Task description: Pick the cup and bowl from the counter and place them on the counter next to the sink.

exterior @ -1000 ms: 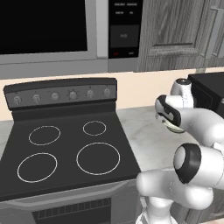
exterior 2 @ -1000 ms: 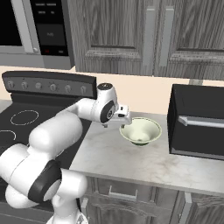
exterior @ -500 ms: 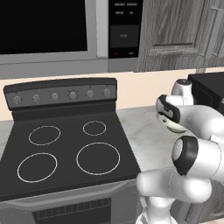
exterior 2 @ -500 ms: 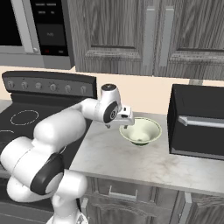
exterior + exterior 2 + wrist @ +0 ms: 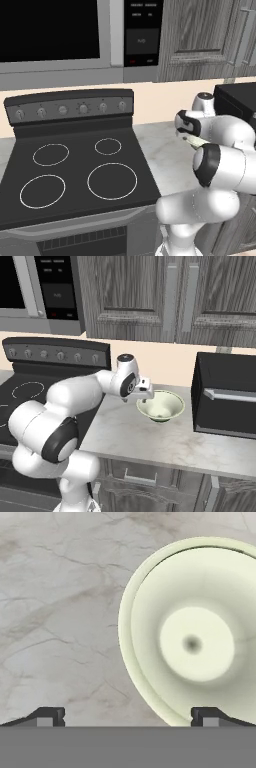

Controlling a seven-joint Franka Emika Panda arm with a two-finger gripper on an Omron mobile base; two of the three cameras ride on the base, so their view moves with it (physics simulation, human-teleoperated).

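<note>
A wide, pale cream bowl (image 5: pixel 160 405) sits upright and empty on the marbled stone counter (image 5: pixel 165 441), between a black stove top (image 5: pixel 75 175) and a black boxy appliance (image 5: pixel 227 396). A white robot arm reaches over it. Its gripper (image 5: pixel 127 714) hangs just above the bowl's left rim, fingers spread wide apart, holding nothing. Dark wood cabinets (image 5: pixel 150 296) hang above.

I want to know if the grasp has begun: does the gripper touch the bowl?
Apart. In the hand view the gripper is wide open, above the bowl; one fingertip sits over the rim, the other over bare counter.
</note>
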